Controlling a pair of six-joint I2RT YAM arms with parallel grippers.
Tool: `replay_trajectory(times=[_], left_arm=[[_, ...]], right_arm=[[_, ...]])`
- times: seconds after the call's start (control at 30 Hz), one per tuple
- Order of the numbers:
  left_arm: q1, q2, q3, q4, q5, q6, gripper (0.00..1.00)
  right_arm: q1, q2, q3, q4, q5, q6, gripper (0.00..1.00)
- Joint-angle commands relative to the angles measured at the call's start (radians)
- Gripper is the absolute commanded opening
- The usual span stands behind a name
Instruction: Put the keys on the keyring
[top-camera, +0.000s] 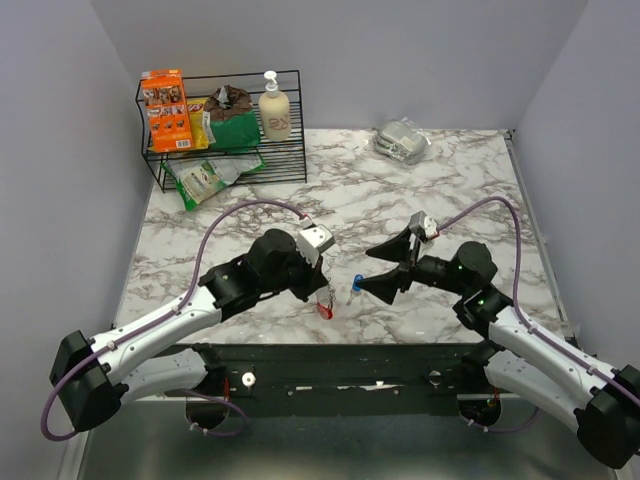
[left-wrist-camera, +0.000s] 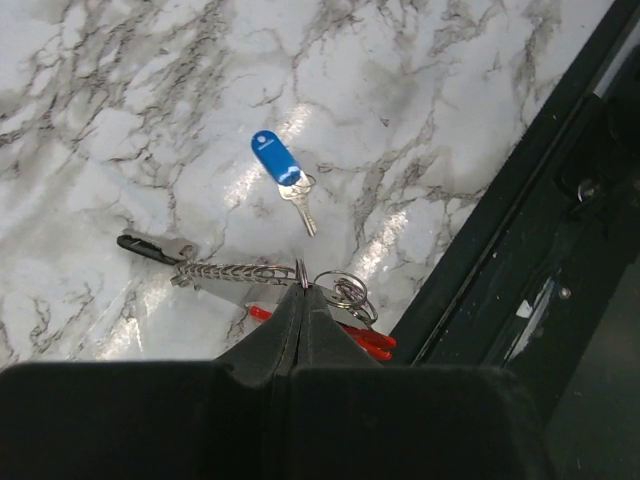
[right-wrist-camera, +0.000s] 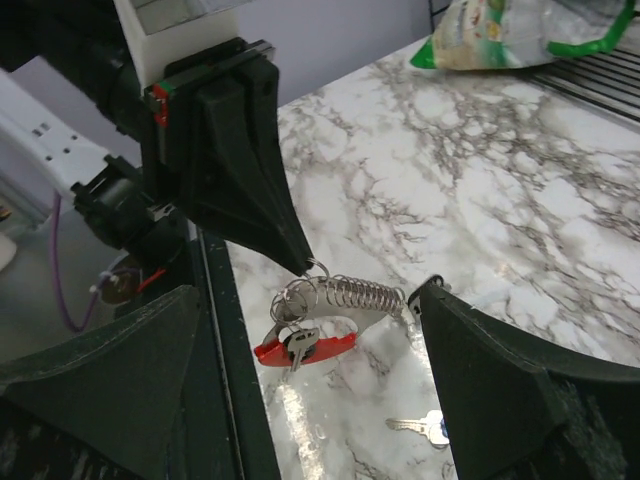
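My left gripper (left-wrist-camera: 302, 300) is pinched shut on a small ring of the keyring (left-wrist-camera: 225, 272), and the chain and red clip (right-wrist-camera: 335, 347) sit low by the front edge of the table (top-camera: 450, 190). The blue key (left-wrist-camera: 278, 160) lies flat on the table just beside the keyring. My right gripper (top-camera: 365, 272) stands wide open near that key, holding nothing.

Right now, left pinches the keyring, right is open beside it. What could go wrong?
1. The left gripper holds the keyring by one thin ring at its fingertips; a nudge could twist or slip it.
2. The blue-headed key lies flat on the table near its front edge; a grasp may skid it off.
3. The right gripper, open, flanks the keyring close to the left gripper; closing could hit it.
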Motion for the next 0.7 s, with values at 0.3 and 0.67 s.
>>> replay_trajectory(times=[0.3,0.67], left_arm=[[-0.008,-0.160,-0.009,0.143,0.349,0.029,0.00],[-0.014,-0.146,0.023,0.180,0.467,-0.002,0.00]], right_arm=[[-0.001,0.066,0.024,0.183,-0.358,0.030,0.90],[0.017,0.107,0.046,0.329,-0.425,0.142,0.77]])
